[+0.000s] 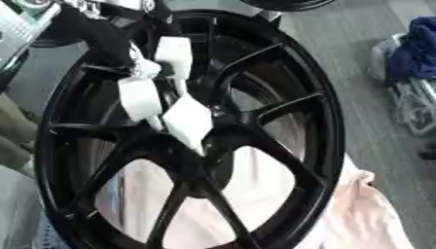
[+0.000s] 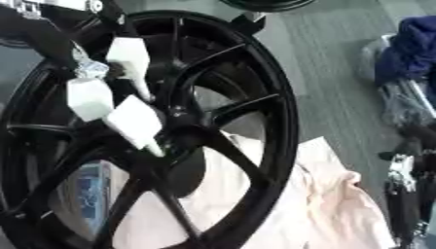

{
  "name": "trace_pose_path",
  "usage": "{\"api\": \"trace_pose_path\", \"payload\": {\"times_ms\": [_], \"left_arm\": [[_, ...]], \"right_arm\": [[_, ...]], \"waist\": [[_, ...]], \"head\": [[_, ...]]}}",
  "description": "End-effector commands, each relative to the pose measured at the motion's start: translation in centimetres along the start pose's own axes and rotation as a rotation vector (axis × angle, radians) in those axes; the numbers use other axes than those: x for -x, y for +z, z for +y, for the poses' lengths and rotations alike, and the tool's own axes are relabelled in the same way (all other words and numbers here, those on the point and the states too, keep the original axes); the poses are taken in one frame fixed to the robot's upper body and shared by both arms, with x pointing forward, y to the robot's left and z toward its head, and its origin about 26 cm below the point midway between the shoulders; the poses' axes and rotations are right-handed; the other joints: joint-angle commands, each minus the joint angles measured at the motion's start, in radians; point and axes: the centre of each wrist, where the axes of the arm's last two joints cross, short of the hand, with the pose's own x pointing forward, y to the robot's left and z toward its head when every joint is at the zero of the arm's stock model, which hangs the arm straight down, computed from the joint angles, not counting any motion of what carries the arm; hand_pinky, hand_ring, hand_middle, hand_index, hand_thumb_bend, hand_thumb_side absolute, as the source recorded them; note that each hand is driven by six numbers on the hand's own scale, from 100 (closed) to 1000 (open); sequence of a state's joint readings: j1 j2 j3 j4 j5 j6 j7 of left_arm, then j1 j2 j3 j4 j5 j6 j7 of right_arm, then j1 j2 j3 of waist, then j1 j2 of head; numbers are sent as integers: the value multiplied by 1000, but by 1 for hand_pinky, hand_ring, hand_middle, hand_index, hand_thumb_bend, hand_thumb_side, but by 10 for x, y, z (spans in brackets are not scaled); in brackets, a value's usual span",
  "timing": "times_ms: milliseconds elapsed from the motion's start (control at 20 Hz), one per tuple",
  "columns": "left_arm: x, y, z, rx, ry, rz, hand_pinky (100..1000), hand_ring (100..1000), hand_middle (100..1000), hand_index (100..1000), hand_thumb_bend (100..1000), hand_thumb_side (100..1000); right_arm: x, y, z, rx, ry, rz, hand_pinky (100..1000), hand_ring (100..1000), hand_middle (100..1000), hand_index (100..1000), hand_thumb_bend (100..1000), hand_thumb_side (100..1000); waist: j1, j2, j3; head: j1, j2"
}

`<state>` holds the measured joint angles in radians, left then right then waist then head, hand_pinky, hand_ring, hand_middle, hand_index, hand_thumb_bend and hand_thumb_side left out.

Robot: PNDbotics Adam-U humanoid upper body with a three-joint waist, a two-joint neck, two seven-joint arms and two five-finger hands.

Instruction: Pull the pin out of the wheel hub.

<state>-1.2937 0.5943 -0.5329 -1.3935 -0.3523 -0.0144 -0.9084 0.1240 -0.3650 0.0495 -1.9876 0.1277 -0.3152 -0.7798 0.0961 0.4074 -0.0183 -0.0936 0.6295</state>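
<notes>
Left hand [image 1: 162, 92]: comes in from upper left of the wheel hub [image 1: 200, 146], dark fingers [image 1: 189, 121] with silvery ends, tips beside the white blocks, up and left of hub centre, pinching nothing.
Pin: can't make it out at hub centre.
Room: gaps between spokes [image 1: 285, 108] open.
Cloth [image 2: 340, 214]: pale pink, under and lower right of the hub.
Blue bundle [image 2: 408, 48]: well right of the hub.
</notes>
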Motion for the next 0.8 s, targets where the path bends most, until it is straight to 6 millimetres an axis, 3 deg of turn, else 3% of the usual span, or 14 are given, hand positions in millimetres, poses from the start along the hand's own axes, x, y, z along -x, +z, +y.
{"api": "trace_pose_path", "payload": {"times_ms": [50,350,400,550,700,800], "left_arm": [[1,9,8,-29,-10,12,841,757,604,780,195,417],[-1,9,10,-35,7,4,828,718,564,728,167,408],[-1,9,10,-35,7,3,814,658,512,667,190,392],[-2,7,8,-32,-2,-4,799,618,470,612,201,360],[-1,8,9,-42,6,-2,757,542,372,516,100,268],[-1,11,11,-77,25,-1,729,508,325,477,100,198]], "right_arm": [[-3,-2,0,1,-11,-10,509,786,726,778,100,670],[-3,-2,0,4,-14,-5,510,787,727,778,100,671],[-3,-2,0,5,-14,-6,510,787,727,778,100,670],[-3,-3,0,9,-18,-9,511,787,728,778,100,669],[-3,-2,0,13,-22,-4,511,788,728,779,100,673],[-3,-2,0,14,-22,0,511,788,729,779,100,672]], "waist": [[-4,-16,-2],[-4,-15,-2],[-4,-16,-3],[-5,-17,-4],[-6,-18,-5],[-6,-21,-4]], "head": [[3,-17],[5,-17],[5,-18],[6,-22],[6,-22],[6,-21]]}}
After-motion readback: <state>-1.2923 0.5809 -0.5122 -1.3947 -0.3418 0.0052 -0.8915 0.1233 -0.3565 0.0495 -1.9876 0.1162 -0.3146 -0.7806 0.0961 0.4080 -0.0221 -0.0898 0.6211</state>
